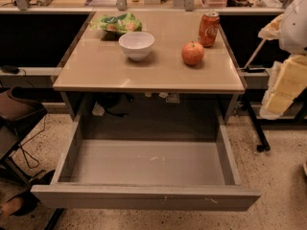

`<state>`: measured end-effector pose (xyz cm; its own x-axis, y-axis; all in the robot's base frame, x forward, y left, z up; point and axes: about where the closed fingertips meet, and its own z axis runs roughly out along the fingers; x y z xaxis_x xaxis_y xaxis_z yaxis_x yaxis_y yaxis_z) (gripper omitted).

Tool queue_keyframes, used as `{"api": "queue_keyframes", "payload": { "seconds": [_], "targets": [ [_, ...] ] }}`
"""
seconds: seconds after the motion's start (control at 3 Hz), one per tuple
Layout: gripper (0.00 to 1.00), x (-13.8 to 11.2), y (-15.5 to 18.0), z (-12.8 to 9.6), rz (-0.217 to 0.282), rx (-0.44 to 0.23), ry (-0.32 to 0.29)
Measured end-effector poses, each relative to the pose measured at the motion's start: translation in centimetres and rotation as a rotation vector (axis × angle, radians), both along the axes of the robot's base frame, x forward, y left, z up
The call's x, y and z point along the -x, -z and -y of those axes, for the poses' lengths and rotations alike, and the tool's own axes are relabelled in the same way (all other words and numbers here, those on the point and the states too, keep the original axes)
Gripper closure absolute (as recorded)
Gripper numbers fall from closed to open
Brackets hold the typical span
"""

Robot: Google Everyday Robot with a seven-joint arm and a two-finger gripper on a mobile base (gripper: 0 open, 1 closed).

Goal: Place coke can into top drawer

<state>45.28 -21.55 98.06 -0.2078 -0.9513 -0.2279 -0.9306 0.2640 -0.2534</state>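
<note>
Tan tabletop (144,73) above an open grey top drawer (144,198).
The coke can (209,28) is red with white lettering and a silver top; 1 apple (192,53) is red, 1 bowl (136,44) white, 1 bag (120,23) green. The drawer's bottom shows pale scuffs. The gripper (288,87), at the right edge, is cream-yellow under a white arm (295,23).

Single high view before table (96,71), tilted down over top drawer (120,169); end effector (287,87) right edge.
</note>
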Motion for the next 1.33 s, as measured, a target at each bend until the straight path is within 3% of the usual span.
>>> {"api": "queue_keyframes", "payload": {
  "seconds": [0.33, 0.67, 1.0, 1.33],
  "targets": [
    [0.0, -4.3, -0.1, -0.7, 0.001, -0.055, -0.042],
    [0.0, -5.6, -1.6, -0.7, 0.045, -0.071, -0.038],
    [0.0, -5.6, -1.5, -0.7, 0.045, -0.071, -0.038],
    [0.0, -6.0, -1.6, 0.2, 0.076, -0.154, -0.052]
  ]
}}
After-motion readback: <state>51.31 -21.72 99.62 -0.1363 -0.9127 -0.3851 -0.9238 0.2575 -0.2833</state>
